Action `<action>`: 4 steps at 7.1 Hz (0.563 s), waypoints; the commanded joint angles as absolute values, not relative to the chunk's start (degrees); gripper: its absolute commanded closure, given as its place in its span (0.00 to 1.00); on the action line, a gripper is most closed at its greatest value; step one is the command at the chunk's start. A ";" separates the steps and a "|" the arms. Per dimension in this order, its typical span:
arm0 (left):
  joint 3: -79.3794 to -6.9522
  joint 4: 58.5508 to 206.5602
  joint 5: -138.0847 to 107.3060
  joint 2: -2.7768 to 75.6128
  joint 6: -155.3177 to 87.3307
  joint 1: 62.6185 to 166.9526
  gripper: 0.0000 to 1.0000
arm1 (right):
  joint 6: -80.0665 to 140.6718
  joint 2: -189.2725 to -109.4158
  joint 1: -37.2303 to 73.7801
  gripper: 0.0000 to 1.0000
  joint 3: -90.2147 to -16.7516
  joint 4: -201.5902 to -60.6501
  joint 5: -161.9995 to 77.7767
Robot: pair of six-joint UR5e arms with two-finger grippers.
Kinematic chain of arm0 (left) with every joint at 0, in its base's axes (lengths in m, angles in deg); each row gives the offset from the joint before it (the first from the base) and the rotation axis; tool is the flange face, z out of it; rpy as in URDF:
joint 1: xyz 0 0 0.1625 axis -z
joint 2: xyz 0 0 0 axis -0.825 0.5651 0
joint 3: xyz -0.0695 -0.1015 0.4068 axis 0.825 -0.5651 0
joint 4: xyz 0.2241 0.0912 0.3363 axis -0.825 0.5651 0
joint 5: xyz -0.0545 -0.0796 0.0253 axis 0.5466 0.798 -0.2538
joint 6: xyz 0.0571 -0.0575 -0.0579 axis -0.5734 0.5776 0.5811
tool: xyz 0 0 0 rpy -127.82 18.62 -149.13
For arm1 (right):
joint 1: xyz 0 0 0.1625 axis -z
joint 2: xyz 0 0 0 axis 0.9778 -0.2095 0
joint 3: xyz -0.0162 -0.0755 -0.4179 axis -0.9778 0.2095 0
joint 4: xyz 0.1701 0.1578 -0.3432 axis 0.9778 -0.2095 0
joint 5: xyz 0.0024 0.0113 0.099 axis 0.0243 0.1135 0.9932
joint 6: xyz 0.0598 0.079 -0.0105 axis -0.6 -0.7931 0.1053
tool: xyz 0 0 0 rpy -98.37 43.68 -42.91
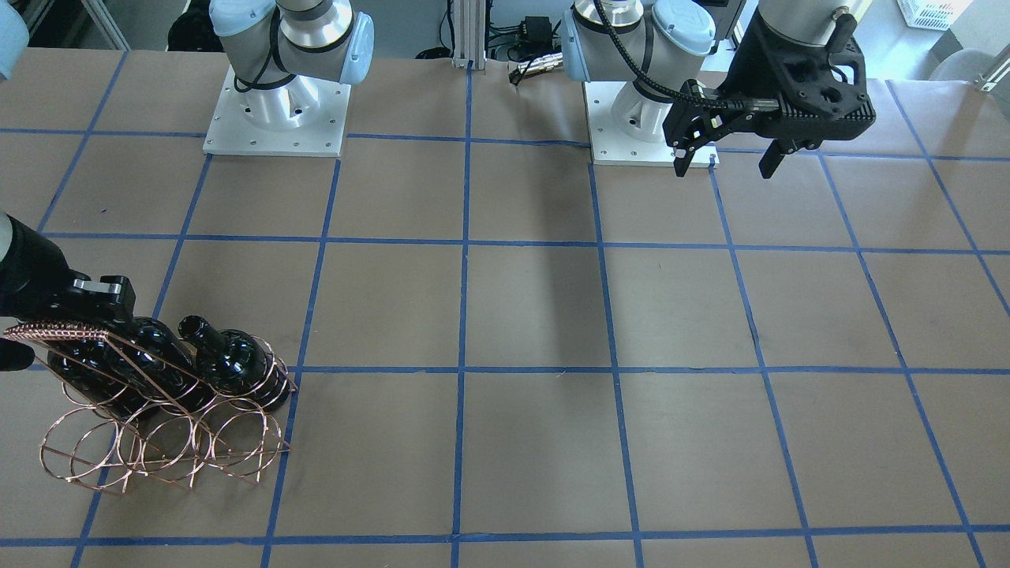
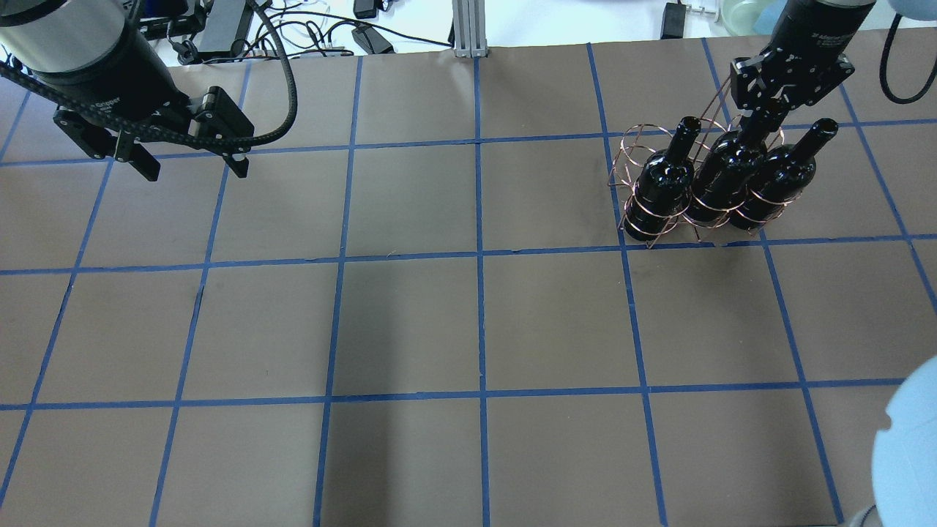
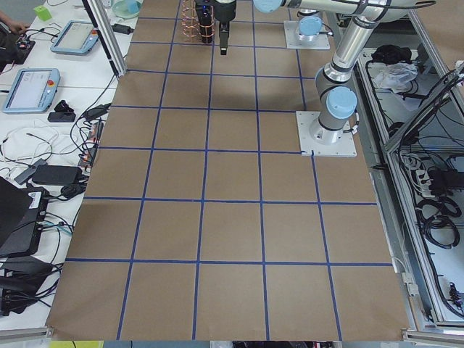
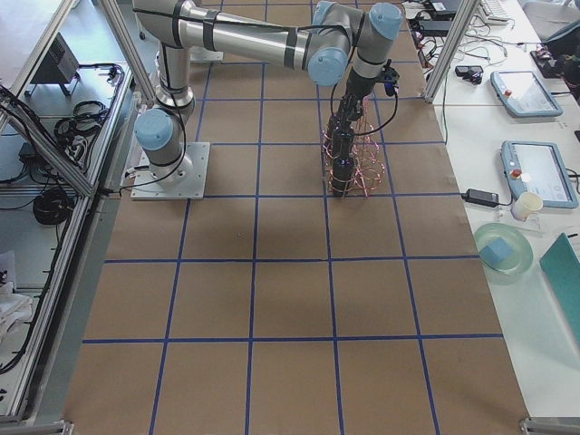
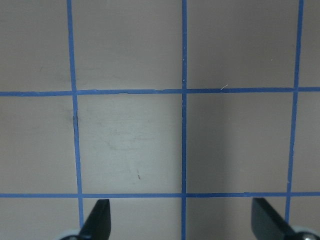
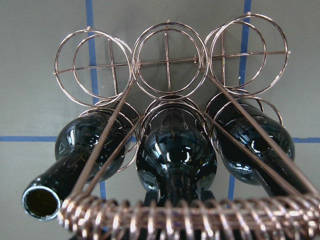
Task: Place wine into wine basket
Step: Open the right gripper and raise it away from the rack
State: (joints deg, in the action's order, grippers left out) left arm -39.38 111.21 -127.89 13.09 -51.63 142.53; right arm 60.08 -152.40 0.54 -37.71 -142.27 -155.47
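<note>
At wine basket (image 2: pixel 638 140) | right gripper (image 2: pixel 758 110) at middle wine (image 2: pixel 721 179) neck, grip hidden by coiled bar (image 6: pixel 200 215) | left gripper (image 2: pixel 195 173) spread

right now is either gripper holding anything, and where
The right gripper is letting go of the middle wine bottle's neck; the left gripper is open and empty.

The overhead camera looks forward and down from behind the robot. The front-facing one faces it steeply from across the table (image 1: pixel 536 315). Side cameras sight along it from either end. Wrist cameras look down close, and the right one shares the wine basket (image 6: pixel 167 60) with the first two.
</note>
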 commanded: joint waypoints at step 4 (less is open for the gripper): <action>-39.38 110.94 -127.80 13.22 -51.62 142.51 0.00 | 59.20 -166.85 -0.58 0.00 -37.57 -135.71 -155.22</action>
State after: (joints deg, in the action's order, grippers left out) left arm -39.36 111.01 -127.81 13.16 -51.63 142.54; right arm 59.69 -161.63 -0.08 -37.54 -139.02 -155.23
